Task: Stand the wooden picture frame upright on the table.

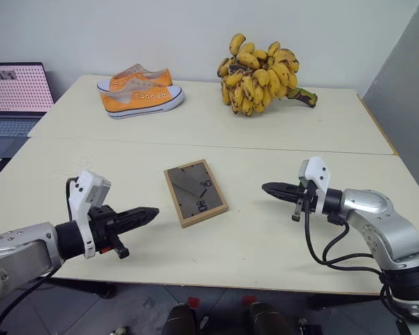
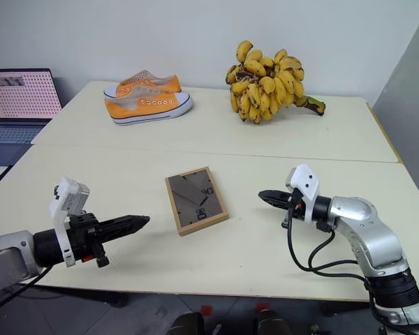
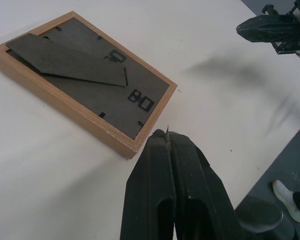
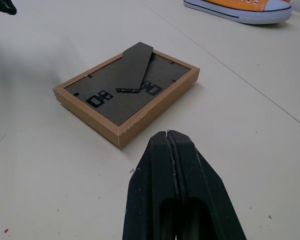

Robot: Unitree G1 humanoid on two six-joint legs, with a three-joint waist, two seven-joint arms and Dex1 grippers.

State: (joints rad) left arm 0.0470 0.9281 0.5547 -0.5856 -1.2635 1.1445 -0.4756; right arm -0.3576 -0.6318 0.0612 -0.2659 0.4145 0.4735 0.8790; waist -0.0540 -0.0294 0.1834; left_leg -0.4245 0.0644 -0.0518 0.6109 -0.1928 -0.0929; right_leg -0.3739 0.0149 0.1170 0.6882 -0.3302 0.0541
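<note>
Wooden picture frame (image 1: 195, 192) lying face down mid-table (image 1: 265, 237), prop leg folded flat, my left gripper (image 1: 151, 212) and right gripper (image 1: 267, 187) hovering either side, fingers pressing together, gripping nothing

table (image 1: 279, 244) | on it: wooden picture frame (image 1: 195, 192), sneakers (image 1: 140, 91), bananas (image 1: 260, 74)

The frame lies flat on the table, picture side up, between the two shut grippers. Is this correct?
Not quite: the frame lies flat with its dark back panel up, prop leg on top, so the picture faces down; both wrist views show this. It does lie on the table between the shut left gripper and right gripper.
</note>
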